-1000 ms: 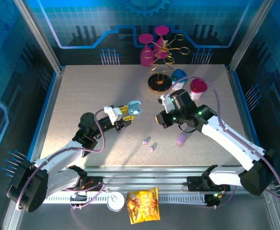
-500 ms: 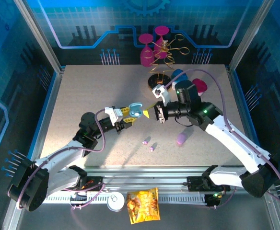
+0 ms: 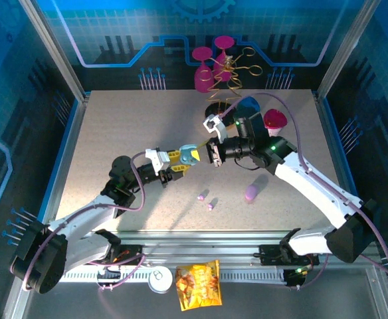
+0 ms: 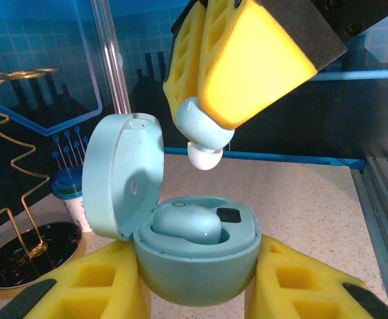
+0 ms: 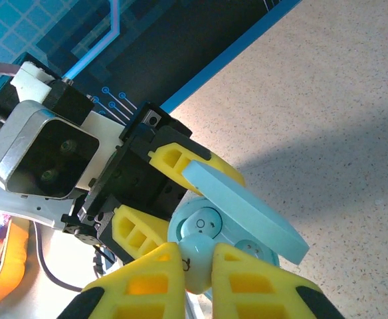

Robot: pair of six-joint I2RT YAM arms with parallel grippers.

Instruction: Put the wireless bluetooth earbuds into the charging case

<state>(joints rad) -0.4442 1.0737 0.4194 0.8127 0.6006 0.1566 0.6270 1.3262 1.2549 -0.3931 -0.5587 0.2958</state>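
My left gripper [image 3: 185, 159] is shut on an open pale blue charging case [image 4: 197, 266], lifted off the table with its lid [image 4: 121, 176] tipped back. One pale blue earbud [image 4: 186, 222] sits in the case's left well. My right gripper [image 5: 197, 266] is shut on a second pale blue earbud [image 4: 204, 136], which hangs just above the case with its white tip down. From above, the right gripper [image 3: 211, 154] meets the case [image 3: 189, 157] over the middle of the table. Two lilac earbuds [image 3: 201, 197] [image 3: 211, 205] lie loose nearer the front, and a lilac-pink case [image 3: 250, 193] rests to their right.
A gold wire stand [image 3: 228, 70] with pink glasses rises from a black base [image 3: 219, 114] at the back. Beside it stand a blue cup [image 3: 249, 105] and a pink cup [image 3: 274, 119]. A snack bag [image 3: 197, 284] and a white tin [image 3: 159, 279] lie by the front rail.
My right gripper has swung left and up with the blue earbud, from right of centre to just above the open case. The left gripper and case have barely shifted.
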